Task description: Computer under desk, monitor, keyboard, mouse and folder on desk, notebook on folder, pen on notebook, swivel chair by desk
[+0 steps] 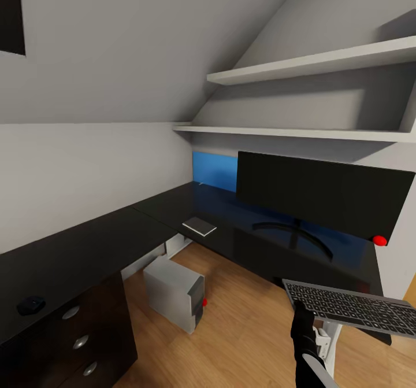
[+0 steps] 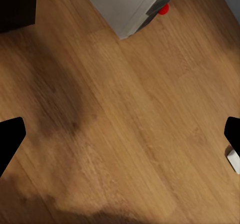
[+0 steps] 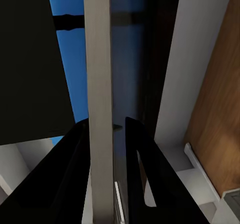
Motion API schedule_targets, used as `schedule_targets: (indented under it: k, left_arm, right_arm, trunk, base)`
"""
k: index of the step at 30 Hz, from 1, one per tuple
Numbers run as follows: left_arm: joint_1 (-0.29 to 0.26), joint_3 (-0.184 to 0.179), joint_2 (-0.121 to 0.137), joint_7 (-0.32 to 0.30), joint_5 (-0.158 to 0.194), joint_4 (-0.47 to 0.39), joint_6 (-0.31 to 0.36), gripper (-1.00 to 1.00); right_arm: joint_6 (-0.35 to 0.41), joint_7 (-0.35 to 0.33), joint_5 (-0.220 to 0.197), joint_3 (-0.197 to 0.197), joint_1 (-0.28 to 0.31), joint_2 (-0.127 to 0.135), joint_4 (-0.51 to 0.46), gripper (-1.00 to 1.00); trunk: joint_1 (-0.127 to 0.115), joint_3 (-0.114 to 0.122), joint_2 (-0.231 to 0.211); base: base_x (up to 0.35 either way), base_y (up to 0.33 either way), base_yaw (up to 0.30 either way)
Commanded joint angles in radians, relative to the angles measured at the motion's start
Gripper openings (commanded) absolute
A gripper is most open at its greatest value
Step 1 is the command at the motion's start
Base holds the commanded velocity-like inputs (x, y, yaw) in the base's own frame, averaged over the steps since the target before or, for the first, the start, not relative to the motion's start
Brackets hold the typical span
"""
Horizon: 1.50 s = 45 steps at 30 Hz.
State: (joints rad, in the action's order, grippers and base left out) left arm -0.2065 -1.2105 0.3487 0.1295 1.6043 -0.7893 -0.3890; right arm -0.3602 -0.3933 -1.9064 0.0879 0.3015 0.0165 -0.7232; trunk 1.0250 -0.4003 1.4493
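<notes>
the right gripper (image 3: pixel 107 149) is pinching the keyboard (image 1: pixel 352 306) by its near edge, fingers pressed on either side of the thin slab, and is holding it level in the air just off the table's (image 1: pixel 173 211) front edge. beyond the gripper the monitor (image 1: pixel 323 200) is standing on the table, with its curved foot reaching toward the keyboard. to do this step well, i would judge the keyboard should be going forward and down flat, landing ahead of the foot with its whole length on the top and nothing overhanging the lip. open room is lying off to the gripper's left, up to the notebook (image 1: pixel 199 226); further left the mouse (image 1: pixel 30 305) is sitting on the side wing. the computer (image 1: pixel 173 294) is standing on the floor below. the left gripper (image 2: pixel 120 139) is hanging spread over bare floor, holding nothing.
</notes>
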Motion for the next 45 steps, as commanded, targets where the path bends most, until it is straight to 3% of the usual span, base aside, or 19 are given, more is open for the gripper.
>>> schedule_targets:
  k: [1,4,5,25,45]
  left_arm:
    - [-0.002,-0.007,0.001,0.007,0.003,-0.002,-0.008,1.00]
    - [-0.002,-0.007,0.001,0.007,0.003,-0.002,-0.008,1.00]
    - [-0.002,-0.007,0.001,0.007,0.003,-0.002,-0.008,1.00]
    - [-0.002,-0.006,0.001,0.007,0.003,-0.002,-0.009,1.00]
    - [-0.002,-0.006,0.001,0.005,0.003,-0.001,-0.010,1.00]
  right_arm:
    - [-0.006,-0.005,-0.012,0.007,0.001,0.002,0.001,-1.00]
    - [-0.006,-0.005,-0.012,0.007,0.001,0.002,0.001,-1.00]
    - [-0.006,-0.005,-0.012,0.006,0.001,0.002,0.001,1.00]
    - [-0.006,-0.005,-0.011,0.006,0.001,0.002,0.002,1.00]
    - [-0.008,-0.004,-0.011,0.007,0.001,0.002,0.004,1.00]
  trunk:
    - [0.000,-0.001,0.001]
    - [0.000,-0.001,0.001]
    - [0.000,-0.001,0.001]
    - [0.000,-0.001,0.001]
    - [0.000,-0.001,0.001]
  base:
    - [0.000,0.000,0.000]
    - [0.000,0.000,0.000]
    - [0.000,0.000,0.000]
    - [-0.001,0.000,0.000]
    - [-0.106,0.000,0.000]
